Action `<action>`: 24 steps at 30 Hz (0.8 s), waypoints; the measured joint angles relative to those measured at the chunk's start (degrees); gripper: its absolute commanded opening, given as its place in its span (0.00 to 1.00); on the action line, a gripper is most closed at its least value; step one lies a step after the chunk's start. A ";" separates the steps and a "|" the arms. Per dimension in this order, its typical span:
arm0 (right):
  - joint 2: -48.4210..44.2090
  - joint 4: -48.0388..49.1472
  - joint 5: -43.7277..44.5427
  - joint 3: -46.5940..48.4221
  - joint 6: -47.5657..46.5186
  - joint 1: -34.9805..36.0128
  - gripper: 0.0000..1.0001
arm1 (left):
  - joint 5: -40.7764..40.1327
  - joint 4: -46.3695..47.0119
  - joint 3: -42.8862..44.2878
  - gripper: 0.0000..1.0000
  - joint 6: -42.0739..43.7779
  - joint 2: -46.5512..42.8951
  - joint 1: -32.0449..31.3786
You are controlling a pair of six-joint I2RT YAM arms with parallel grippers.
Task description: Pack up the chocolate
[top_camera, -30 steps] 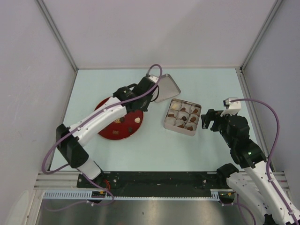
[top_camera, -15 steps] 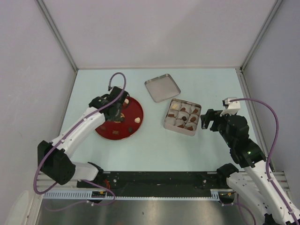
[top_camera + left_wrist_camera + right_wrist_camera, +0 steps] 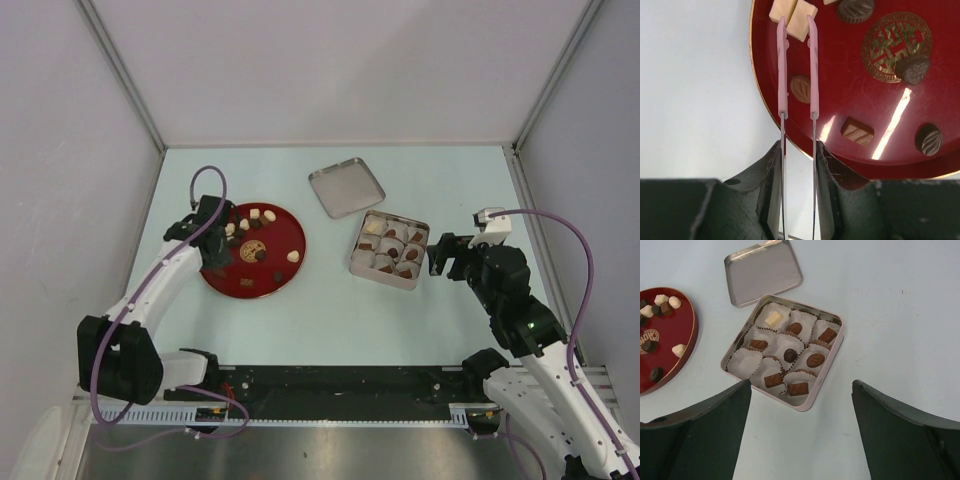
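The chocolate point(image 3: 856, 131) lies as several dark and cream-white pieces on a red plate point(image 3: 279, 272), also in the left wrist view point(image 3: 850, 95). My left gripper point(image 3: 212, 254) is at the plate's left edge. Its jaws point(image 3: 798, 147) are shut on pink-tipped tweezers point(image 3: 813, 65). The tweezer tips stand apart on either side of a cream-white square piece point(image 3: 801, 21); I cannot tell if they pinch it. A square metal tin point(image 3: 366, 268) of white paper cups holds several chocolates point(image 3: 815, 360). My right gripper point(image 3: 441, 256) is open and empty just right of the tin point(image 3: 832, 360).
The tin's lid point(image 3: 346, 187) lies flat behind the tin, also in the right wrist view point(image 3: 763, 272). One paper cup point(image 3: 744, 363) at the tin's near left corner is empty. White walls enclose the table on three sides.
My left arm has swung left from beside the lid, across the plate, to the plate's left edge. My right arm has not moved.
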 measured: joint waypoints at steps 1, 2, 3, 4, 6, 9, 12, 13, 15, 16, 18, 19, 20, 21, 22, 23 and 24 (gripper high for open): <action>0.00 0.00 0.02 0.00 0.00 0.00 0.86 | 0.46 0.50 -0.26 0.33 0.33 0.00 0.63; 0.00 0.00 0.02 0.00 0.00 0.00 0.86 | 0.83 1.27 -0.48 0.34 0.46 0.02 1.22; 0.00 0.00 0.02 0.00 0.00 0.00 0.86 | 1.18 1.97 -0.63 0.34 0.85 0.07 1.68; 0.00 0.00 0.02 0.00 0.00 0.00 0.86 | 1.66 2.56 -0.70 0.34 0.94 0.13 2.10; 0.00 0.00 0.02 0.00 0.00 0.00 0.86 | 2.34 3.54 -0.72 0.34 1.31 0.52 2.56; 0.00 0.00 0.04 0.00 0.00 0.00 0.86 | 3.19 4.85 -1.07 0.34 1.44 1.18 3.26; 0.04 0.00 0.04 0.00 0.00 0.00 0.86 | 3.82 5.57 -1.77 0.35 1.46 1.46 3.98; 0.07 0.00 0.04 0.00 0.00 0.00 0.86 | 3.96 5.60 -1.99 0.35 1.46 1.46 4.13; 0.11 0.00 0.04 0.00 -0.02 0.00 0.86 | 3.96 5.51 -2.23 0.35 1.46 1.44 4.26; 0.13 0.00 0.07 0.00 -0.02 0.00 0.86 | 3.91 5.44 -2.29 0.35 1.44 1.42 4.26; 0.17 0.00 0.07 0.00 -0.02 0.00 0.86 | 3.87 5.14 -2.34 0.35 1.44 1.07 4.28; 0.22 0.00 0.07 0.00 0.00 -0.02 0.86 | 3.78 4.96 -2.43 0.35 1.44 0.74 4.28; 0.28 0.00 0.07 0.00 -0.02 -0.02 0.86 | 3.56 4.48 -2.49 0.35 1.44 0.26 4.28; 0.33 0.00 0.07 0.00 0.00 -0.02 0.86 | 3.41 3.93 -2.51 0.36 1.42 -0.24 4.31; 0.37 0.00 0.07 0.00 0.00 -0.02 0.86 | 3.37 3.52 -2.51 0.36 1.42 -0.74 4.31; 0.42 0.00 0.07 0.00 0.00 -0.02 0.86 | 3.34 3.19 -2.51 0.36 1.42 -1.18 4.31; 0.44 0.00 0.07 0.00 0.00 -0.07 0.86 | 3.30 2.95 -2.54 0.36 1.42 -1.55 4.31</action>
